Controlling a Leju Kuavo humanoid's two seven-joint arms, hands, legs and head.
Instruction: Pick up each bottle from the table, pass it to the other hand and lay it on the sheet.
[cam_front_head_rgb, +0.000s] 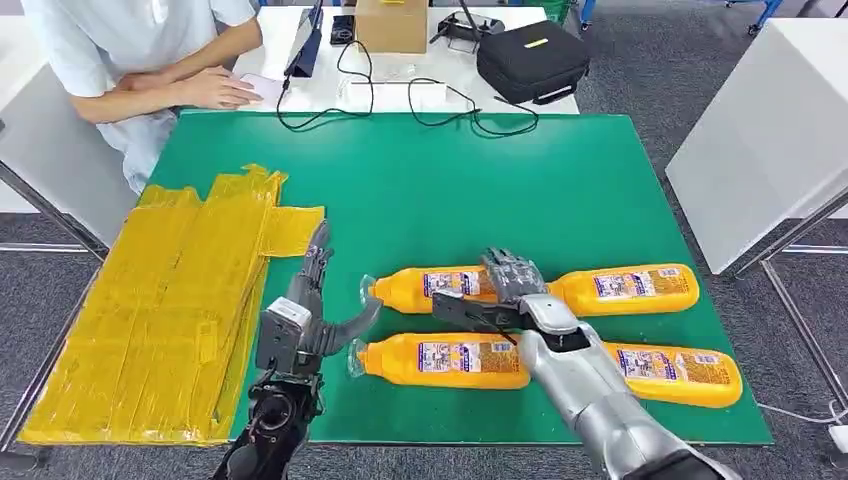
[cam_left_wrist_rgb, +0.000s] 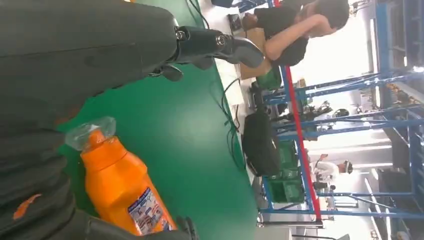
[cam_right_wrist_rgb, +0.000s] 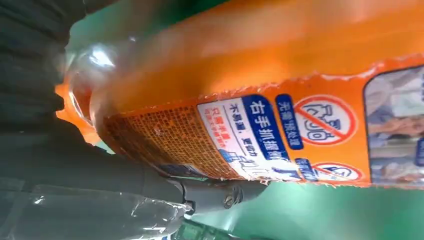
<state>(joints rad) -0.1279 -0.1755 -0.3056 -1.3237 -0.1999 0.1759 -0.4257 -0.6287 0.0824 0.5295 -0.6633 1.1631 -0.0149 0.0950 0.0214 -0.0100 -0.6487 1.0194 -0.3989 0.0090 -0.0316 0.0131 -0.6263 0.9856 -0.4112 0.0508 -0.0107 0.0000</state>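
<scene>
Several orange bottles with clear caps lie on the green table (cam_front_head_rgb: 450, 190). My right hand (cam_front_head_rgb: 508, 288) wraps over the base end of the far left bottle (cam_front_head_rgb: 430, 287), fingers over its top and thumb at its near side; that bottle (cam_right_wrist_rgb: 280, 100) still lies on the table. The near left bottle (cam_front_head_rgb: 440, 360) lies in front of it, with two more (cam_front_head_rgb: 628, 288) (cam_front_head_rgb: 680, 375) to the right. My left hand (cam_front_head_rgb: 318, 300) hovers open by the caps, its thumb spread towards the far left bottle's cap (cam_left_wrist_rgb: 92, 132). The yellow sheet (cam_front_head_rgb: 170, 310) covers the table's left edge.
A person in a white top sits at the far left with hands on a white table (cam_front_head_rgb: 320, 85). That table carries a cardboard box (cam_front_head_rgb: 392, 25), a black bag (cam_front_head_rgb: 530, 60) and cables (cam_front_head_rgb: 430, 110). Another white table (cam_front_head_rgb: 760, 150) stands at the right.
</scene>
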